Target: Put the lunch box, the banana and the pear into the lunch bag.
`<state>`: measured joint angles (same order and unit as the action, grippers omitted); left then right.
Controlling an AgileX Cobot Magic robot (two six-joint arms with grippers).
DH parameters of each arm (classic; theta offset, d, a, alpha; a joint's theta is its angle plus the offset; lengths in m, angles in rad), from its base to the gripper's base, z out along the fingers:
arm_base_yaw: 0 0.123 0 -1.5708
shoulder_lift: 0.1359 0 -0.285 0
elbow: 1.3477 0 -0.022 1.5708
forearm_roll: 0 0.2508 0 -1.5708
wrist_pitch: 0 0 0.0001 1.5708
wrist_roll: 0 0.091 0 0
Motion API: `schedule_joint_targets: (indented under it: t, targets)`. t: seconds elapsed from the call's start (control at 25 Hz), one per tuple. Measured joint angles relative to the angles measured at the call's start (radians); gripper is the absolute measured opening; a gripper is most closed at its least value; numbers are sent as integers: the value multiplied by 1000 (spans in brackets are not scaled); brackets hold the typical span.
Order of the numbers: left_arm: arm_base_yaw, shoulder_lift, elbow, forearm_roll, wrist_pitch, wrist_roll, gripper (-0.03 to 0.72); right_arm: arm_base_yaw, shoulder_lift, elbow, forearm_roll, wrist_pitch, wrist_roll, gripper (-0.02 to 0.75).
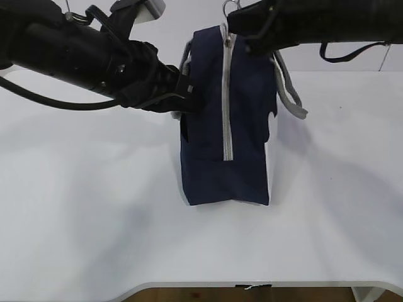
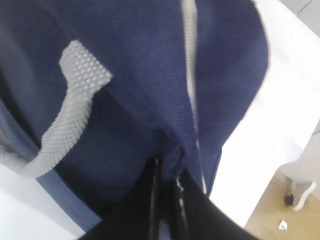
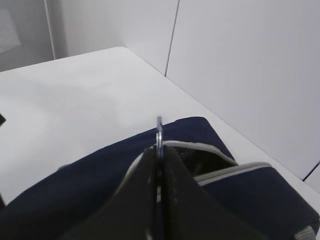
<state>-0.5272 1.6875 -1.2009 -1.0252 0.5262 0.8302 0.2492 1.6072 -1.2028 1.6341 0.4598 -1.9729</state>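
The navy lunch bag point(image 1: 245, 145) stands upright mid-table, its grey zipper point(image 1: 227, 94) running down the side that faces the exterior camera. My left gripper point(image 1: 184, 94) is shut on a fold of navy fabric on the bag's upper left side; the left wrist view shows the pinched fold between its jaws point(image 2: 170, 167). My right gripper point(image 1: 232, 25) is shut on the ring pull point(image 3: 159, 125) at the bag's top, where the mouth gapes a little point(image 3: 200, 155). The lunch box, banana and pear are out of view.
A grey handle point(image 1: 291, 94) hangs on the bag's right side and another one point(image 2: 65, 120) lies against the fabric near my left gripper. The white table point(image 1: 82, 220) stretches to its front edge point(image 1: 252, 284). A wall point(image 3: 240, 60) stands close behind the table's edge.
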Motion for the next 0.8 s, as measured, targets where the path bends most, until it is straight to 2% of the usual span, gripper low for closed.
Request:
schedule_joint_targets:
  t: [0.44, 0.8]
  targets:
    - [4, 0, 0, 24, 40, 4, -2, 0, 66, -91, 27, -6, -2, 6]
    - [4, 0, 0, 16, 34, 4, -2, 0, -7, -89, -34, -8, -2, 6]
